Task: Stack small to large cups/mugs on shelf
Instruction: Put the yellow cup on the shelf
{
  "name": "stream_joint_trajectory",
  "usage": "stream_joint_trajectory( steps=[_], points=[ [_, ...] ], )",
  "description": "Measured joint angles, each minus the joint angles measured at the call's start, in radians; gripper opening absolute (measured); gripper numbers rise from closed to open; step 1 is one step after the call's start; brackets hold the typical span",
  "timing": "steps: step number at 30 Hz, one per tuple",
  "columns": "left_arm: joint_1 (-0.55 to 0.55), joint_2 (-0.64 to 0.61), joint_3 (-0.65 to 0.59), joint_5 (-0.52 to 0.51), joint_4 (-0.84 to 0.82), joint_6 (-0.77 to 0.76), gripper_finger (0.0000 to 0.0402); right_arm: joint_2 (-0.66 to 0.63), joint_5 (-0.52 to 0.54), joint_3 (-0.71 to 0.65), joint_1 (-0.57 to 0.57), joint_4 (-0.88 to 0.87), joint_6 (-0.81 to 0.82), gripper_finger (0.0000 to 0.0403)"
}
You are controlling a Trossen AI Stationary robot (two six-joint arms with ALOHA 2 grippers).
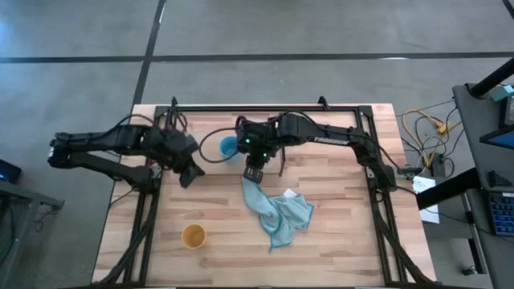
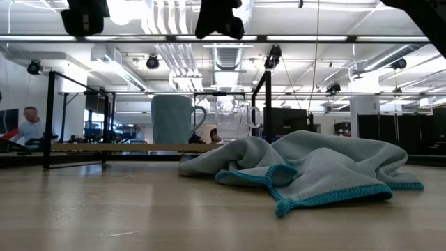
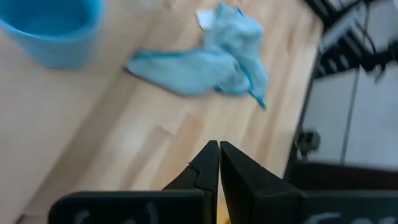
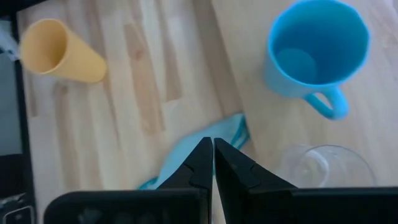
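Overhead, the right claw hangs closed and empty just beside the blue mug and glass cup on the shelf; the yellow cup stands well apart on the worktop. The left claw is closed, empty.

I see two dark, jointed arms; my right arm carries pale lettering along its link and a small green light near the wrist; black cables loop around my left arm; the fingers are matte black, tapering wedges.
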Motion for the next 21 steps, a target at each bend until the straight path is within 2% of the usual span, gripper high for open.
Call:
stream_joint_trajectory(
  steps=[12,16,21],
  points=[
    [-0.430,0.137,-0.001,-0.003,-0.007,0.000,0.0000,-0.040,0.001,0.001,0.080,-0.026,0.000,0.0009],
    [-0.507,0.212,-0.001,-0.061,-0.010,0.000,0.0000,-0.040,0.002,0.001,0.082,-0.026,0.001,0.0009],
    [-0.525,0.304,-0.003,-0.049,-0.025,-0.001,0.0000,-0.042,0.003,0.001,0.083,-0.031,0.048,0.0009]
  ],
)
